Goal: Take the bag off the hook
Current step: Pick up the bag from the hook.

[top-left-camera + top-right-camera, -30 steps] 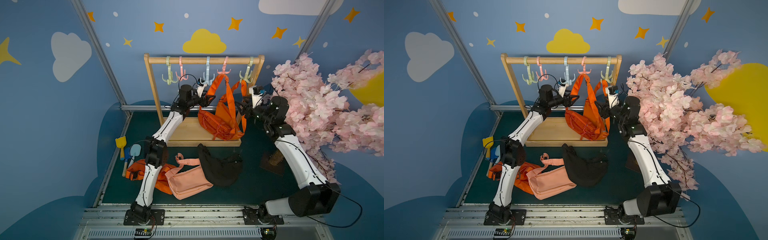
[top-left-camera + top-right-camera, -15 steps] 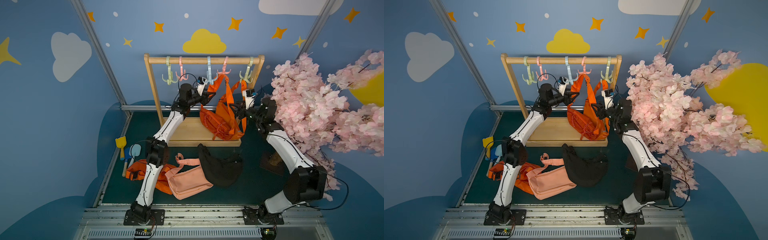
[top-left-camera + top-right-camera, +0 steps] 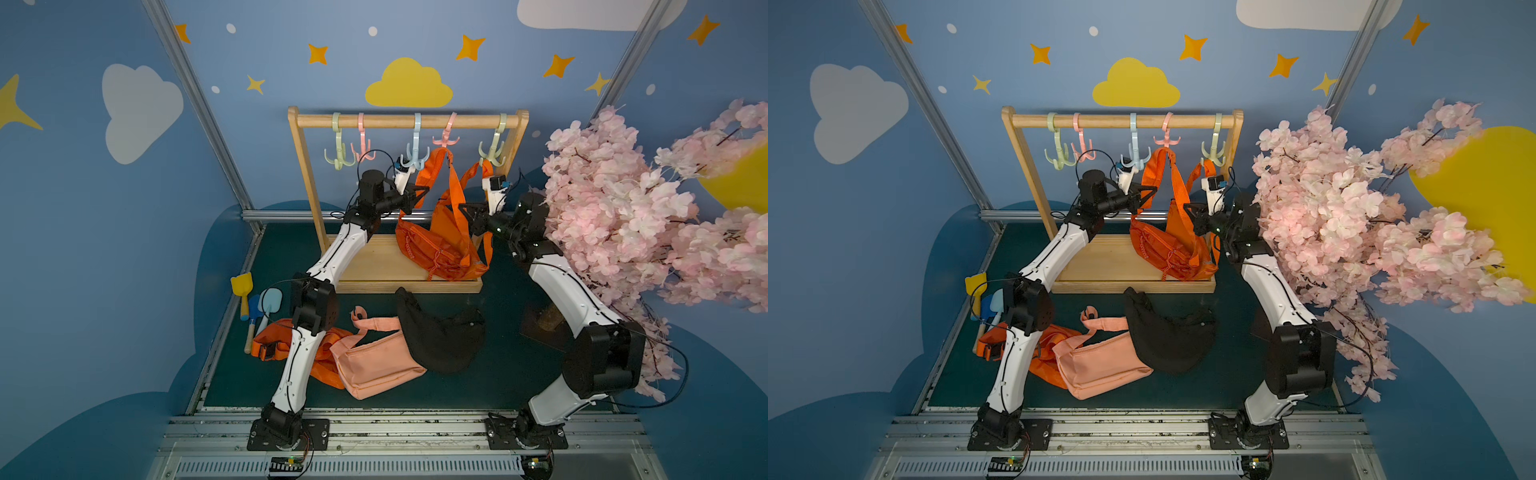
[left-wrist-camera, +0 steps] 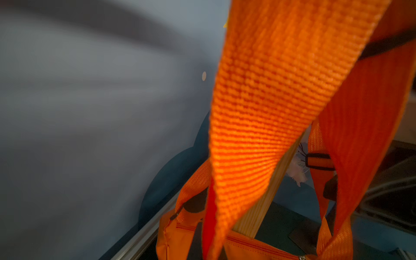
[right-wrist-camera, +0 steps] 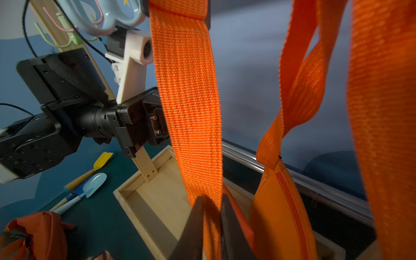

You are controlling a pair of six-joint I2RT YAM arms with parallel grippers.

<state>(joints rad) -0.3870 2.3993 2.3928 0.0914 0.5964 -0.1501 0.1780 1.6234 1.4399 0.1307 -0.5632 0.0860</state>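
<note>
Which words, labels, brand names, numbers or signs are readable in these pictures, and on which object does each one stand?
No word, number or sign is readable in any view.
Small pale tag at the lower corner of the hanging orange bag: too small to read.

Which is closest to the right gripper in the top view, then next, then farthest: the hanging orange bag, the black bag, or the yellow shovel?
1. Hanging orange bag: its strap is pinched in the right gripper.
2. Black bag: lying just in front of the rack.
3. Yellow shovel: far over on the left side.
</note>
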